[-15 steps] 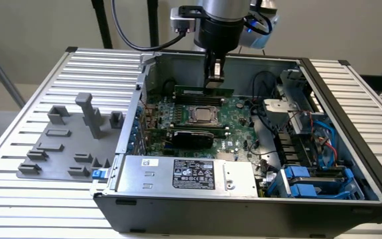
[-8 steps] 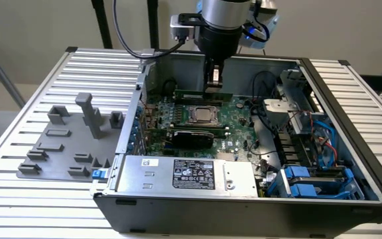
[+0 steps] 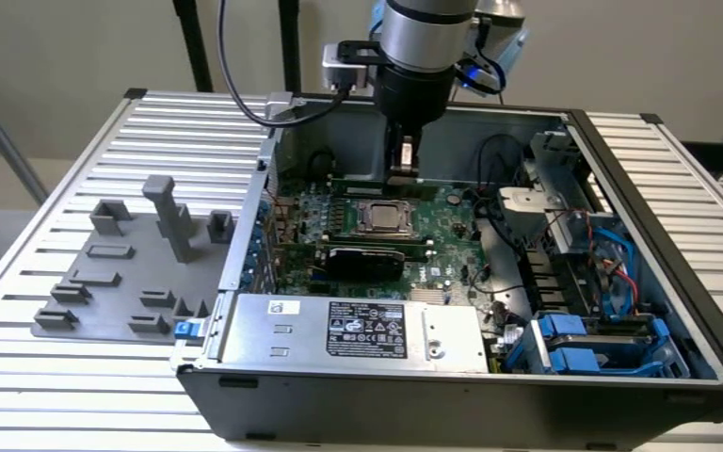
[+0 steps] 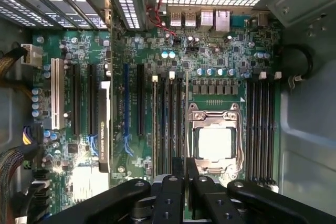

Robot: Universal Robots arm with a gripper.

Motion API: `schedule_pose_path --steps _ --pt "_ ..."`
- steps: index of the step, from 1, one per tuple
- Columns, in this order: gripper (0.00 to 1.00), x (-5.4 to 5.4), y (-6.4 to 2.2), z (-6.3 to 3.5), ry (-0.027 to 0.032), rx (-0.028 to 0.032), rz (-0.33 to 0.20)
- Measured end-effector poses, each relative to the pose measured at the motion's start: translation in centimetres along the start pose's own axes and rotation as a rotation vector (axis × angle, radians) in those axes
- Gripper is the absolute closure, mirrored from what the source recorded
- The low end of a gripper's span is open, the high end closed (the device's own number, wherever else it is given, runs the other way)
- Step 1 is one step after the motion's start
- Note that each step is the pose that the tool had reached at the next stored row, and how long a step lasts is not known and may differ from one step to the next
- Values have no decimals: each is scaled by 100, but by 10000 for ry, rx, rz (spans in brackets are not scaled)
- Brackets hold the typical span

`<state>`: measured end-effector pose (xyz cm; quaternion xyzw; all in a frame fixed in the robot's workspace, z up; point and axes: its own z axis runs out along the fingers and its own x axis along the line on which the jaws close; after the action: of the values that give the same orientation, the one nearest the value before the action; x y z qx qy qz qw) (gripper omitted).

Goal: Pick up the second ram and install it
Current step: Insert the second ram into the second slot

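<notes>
The ribbed silver metal bench (image 3: 98,132) has a brushed, semi-matt look. The grey holder tray with its blocks (image 3: 98,282) is flat matt plastic, no shine at all. The dark grey computer case (image 3: 462,405) reads as painted sheet metal, smooth and satin. The bare silver power supply box (image 3: 274,330) carries a glossy paper label. The big green motherboard (image 4: 220,51) has that lacquered sheen, and its CPU socket frame (image 4: 215,116) is bright polished metal. The black end effector (image 4: 185,169) looks smooth and slightly glossy. Pinched in it, the second ram (image 4: 186,114) shows a dull, pale edge. The blue drive caddies (image 3: 575,344) are shiny plastic.
</notes>
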<state>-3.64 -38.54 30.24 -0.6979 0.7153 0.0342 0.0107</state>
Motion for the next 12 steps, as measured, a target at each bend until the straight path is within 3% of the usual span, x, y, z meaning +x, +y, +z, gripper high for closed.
schedule_pose_path --steps 12 --pt "87 14 -11 218 -3 54 27"
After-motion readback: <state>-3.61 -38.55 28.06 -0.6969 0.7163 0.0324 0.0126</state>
